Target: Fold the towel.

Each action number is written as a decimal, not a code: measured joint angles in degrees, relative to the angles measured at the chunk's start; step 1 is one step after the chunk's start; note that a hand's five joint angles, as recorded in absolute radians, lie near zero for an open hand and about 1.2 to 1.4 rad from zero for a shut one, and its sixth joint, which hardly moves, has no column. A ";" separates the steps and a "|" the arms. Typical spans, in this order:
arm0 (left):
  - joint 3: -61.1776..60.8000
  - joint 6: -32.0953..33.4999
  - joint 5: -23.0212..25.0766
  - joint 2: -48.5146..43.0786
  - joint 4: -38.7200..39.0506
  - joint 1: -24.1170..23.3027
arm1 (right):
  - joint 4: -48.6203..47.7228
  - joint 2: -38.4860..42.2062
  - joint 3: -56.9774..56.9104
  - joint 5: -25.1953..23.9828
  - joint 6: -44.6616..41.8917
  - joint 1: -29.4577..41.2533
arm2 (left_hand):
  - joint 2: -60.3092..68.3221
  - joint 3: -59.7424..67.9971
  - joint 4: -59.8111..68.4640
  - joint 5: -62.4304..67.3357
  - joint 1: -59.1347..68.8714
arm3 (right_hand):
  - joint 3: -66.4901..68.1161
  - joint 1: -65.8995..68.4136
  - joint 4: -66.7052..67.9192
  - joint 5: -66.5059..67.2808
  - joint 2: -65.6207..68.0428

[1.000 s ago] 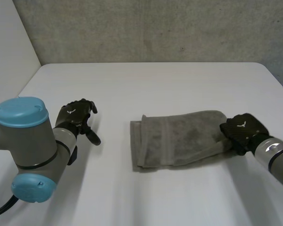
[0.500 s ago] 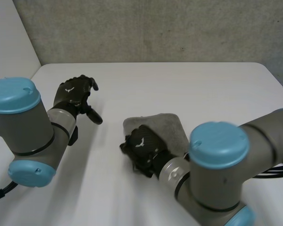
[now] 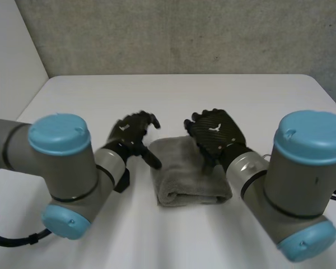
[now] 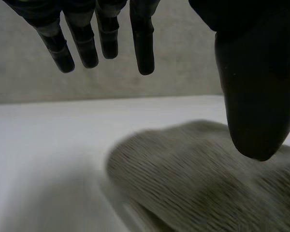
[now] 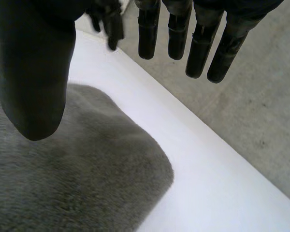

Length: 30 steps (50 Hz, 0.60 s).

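A white tabletop point(image 3: 224, 95) with rounded far corners is seen. It is backed at 12 o'clock by a speckled grey wall point(image 3: 185, 33) and at 10 o'clock by a pale wall point(image 3: 8, 61).

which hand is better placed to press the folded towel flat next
Probably the right hand: open, its palm is over the far part of the towel, so it need only come down. The left hand, also open, is beside the towel's edge, mostly over bare table.

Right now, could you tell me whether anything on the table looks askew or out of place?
Nothing stands out: the grey towel lies folded on the table, with the left hand and right hand open at its far end.
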 measured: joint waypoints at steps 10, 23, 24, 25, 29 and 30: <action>0.39 -0.05 1.33 -4.88 0.02 -1.57 | 0.22 8.21 -2.35 -3.71 1.94 -3.50 | 0.00 0.00 0.00 0.00 0.00 | -0.15 -0.30 -0.12 -0.30 0.00; 0.89 0.24 0.64 -6.74 -0.41 -1.15 | 1.97 12.29 -4.60 -3.68 1.80 -4.60 | -0.06 0.00 -0.01 -0.11 -0.27 | -6.13 -7.22 -4.48 -3.84 -6.14; 0.87 0.23 0.65 -6.47 -0.48 -1.13 | 2.45 11.78 -4.70 -3.73 1.91 -4.58 | -0.09 0.00 -0.10 -0.14 -0.27 | -6.13 -7.22 -4.48 -3.84 -6.14; 0.84 0.22 0.66 -6.23 -0.54 -1.11 | 2.70 11.50 -4.74 -3.75 1.97 -4.57 | -0.17 -0.02 -0.30 -0.19 -0.28 | -6.13 -7.22 -4.48 -3.84 -6.14; 0.70 0.18 0.73 -3.96 -0.75 -1.09 | 4.50 9.03 -5.04 -3.82 2.71 -4.44 | -0.29 -0.30 -0.49 -0.21 -0.28 | -6.13 -7.23 -4.48 -3.84 -6.14; 0.74 0.19 0.75 -2.95 -0.83 -1.08 | 5.03 8.05 -5.19 -3.77 3.11 -4.39 | -0.29 -0.30 -0.49 -0.21 -0.28 | -6.13 -7.23 -4.48 -3.84 -6.14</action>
